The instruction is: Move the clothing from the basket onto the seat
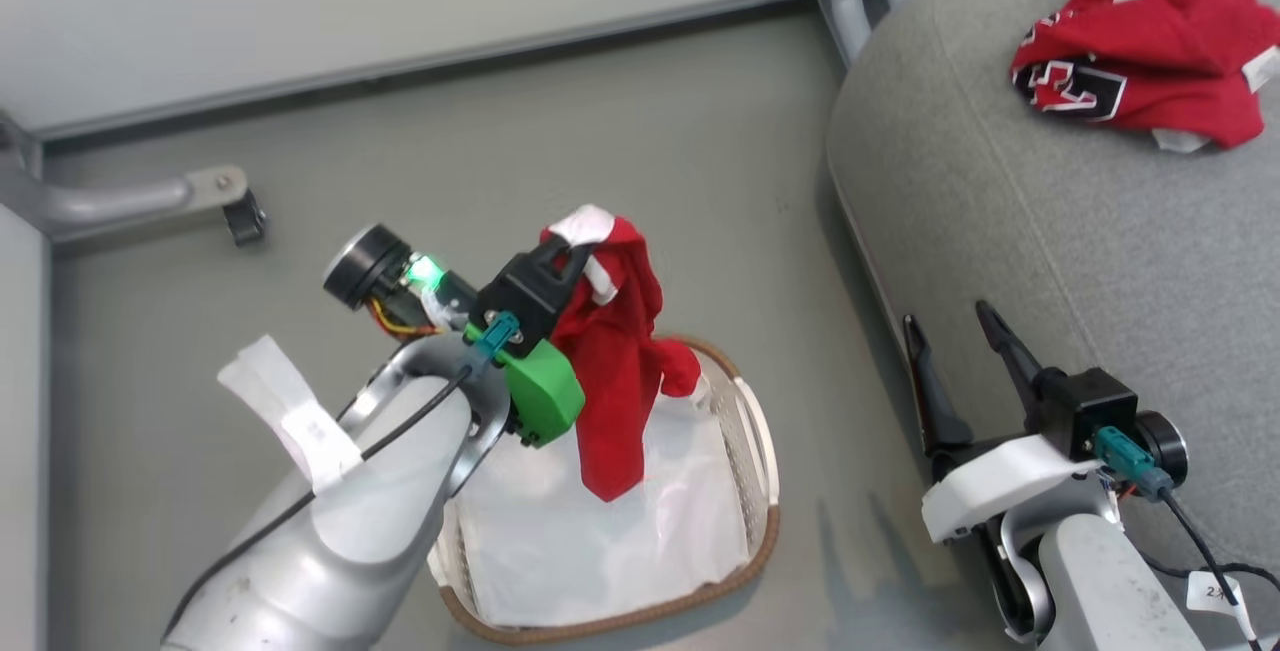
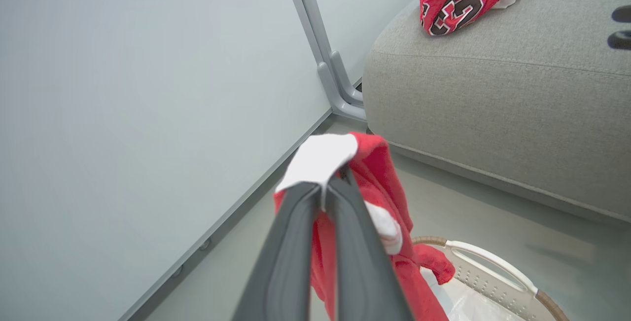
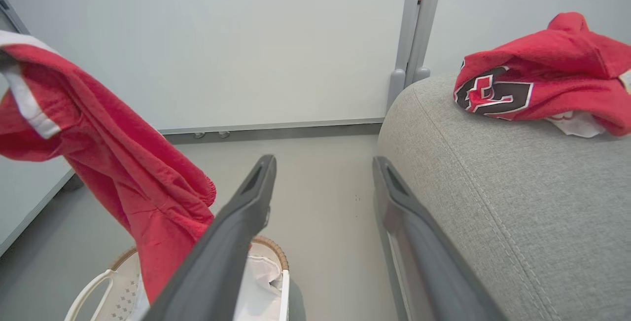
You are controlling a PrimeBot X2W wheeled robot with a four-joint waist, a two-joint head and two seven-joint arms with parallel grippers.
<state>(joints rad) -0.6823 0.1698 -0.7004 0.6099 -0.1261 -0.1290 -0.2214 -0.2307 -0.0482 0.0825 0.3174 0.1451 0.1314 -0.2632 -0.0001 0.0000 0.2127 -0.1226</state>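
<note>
**Status: left gripper (image 2: 325, 183) clamped on red garment (image 1: 615, 371) above basket (image 1: 765, 491)**

The long dark fingers pinch the garment's white-trimmed edge. The soft knit hangs in loose folds over the oval, perforated, woven-rimmed basket, and its hem possibly touches the white cloth liner (image 1: 600, 541). The right gripper (image 1: 946, 316) stands spread wide and empty beside the rounded grey woven seat (image 1: 1000, 231). A second garment (image 1: 1140, 61), crumpled and bearing black-and-white lettering, lies on the seat.
</note>
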